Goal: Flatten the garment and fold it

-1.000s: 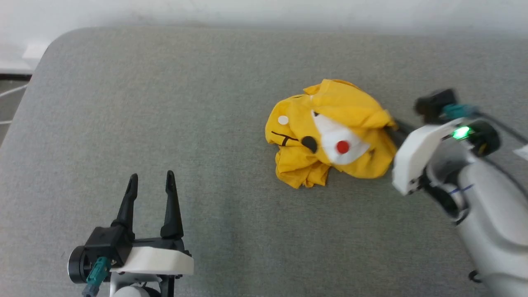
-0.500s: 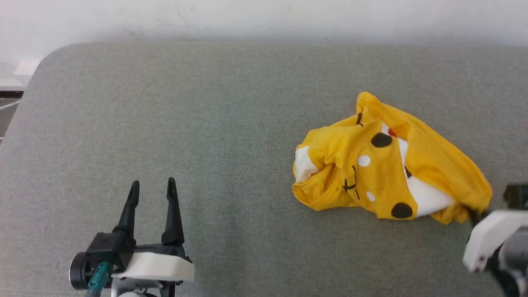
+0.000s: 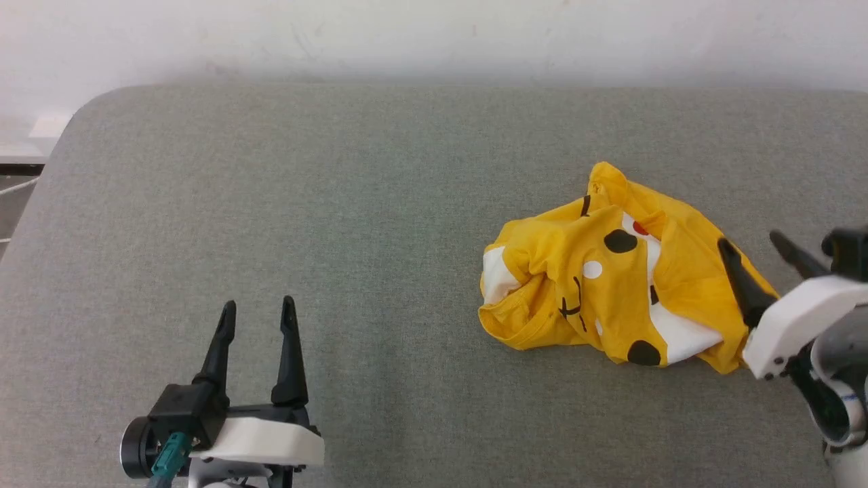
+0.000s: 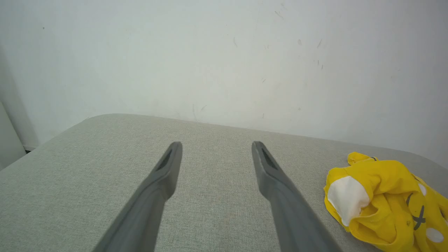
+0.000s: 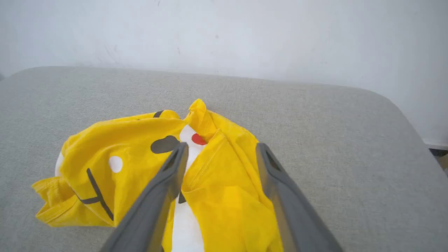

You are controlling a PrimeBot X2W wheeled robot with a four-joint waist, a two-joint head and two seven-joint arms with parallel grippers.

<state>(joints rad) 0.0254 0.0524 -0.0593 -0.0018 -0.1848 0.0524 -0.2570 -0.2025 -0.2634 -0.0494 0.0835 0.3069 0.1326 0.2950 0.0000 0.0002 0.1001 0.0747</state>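
Observation:
The garment (image 3: pixel 610 271) is a bright yellow T-shirt with white patches, black marks and a red dot. It lies crumpled on the right half of the grey surface (image 3: pixel 380 203). My right gripper (image 3: pixel 751 242) hovers over the shirt's right edge, open, with nothing between its fingers. In the right wrist view the garment (image 5: pixel 140 164) spreads below the parted fingers (image 5: pixel 171 175). My left gripper (image 3: pixel 259 310) stands open at the lower left, far from the shirt. In the left wrist view the garment (image 4: pixel 385 199) sits at the lower right.
A white wall (image 3: pixel 434 34) runs along the far side of the grey padded surface. The surface's rounded left corner (image 3: pixel 81 115) drops off toward a dark gap. Bare fabric lies between the left gripper and the shirt.
The right gripper dragged the garment right and toward me, spreading it somewhat, then opened and let it go. The head camera shifted too. The left gripper stayed as it was.

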